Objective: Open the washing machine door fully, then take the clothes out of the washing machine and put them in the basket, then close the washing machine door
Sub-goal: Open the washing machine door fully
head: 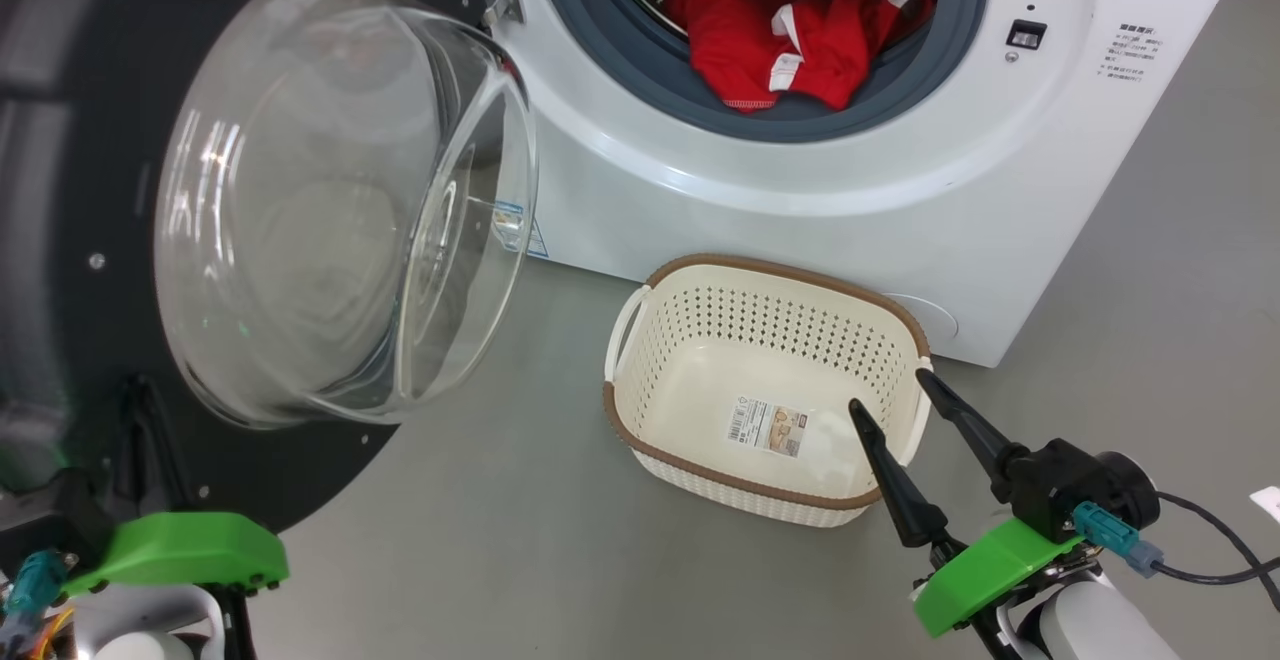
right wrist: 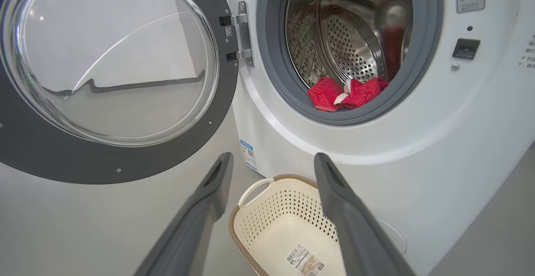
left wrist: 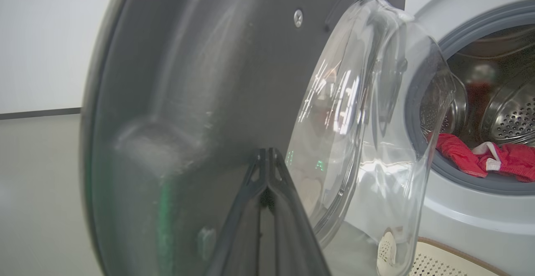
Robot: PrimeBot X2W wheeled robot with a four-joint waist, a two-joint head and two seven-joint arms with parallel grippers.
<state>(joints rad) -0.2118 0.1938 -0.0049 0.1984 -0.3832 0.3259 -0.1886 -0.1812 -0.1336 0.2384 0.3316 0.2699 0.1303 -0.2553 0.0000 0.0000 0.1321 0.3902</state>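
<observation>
Clothes (head: 790, 50), red with white trim, lie crumpled at the front of the drum (right wrist: 355, 54), whose perforated steel the right wrist view shows. The white washing machine (head: 800, 190) has its door (head: 340, 200) swung wide: domed glass in a black rim. The cream perforated basket (head: 790, 275) sits below. The right gripper (head: 888, 389) is spread above it; the left gripper (left wrist: 267, 152), pressed together, points at the door's rim.
</observation>
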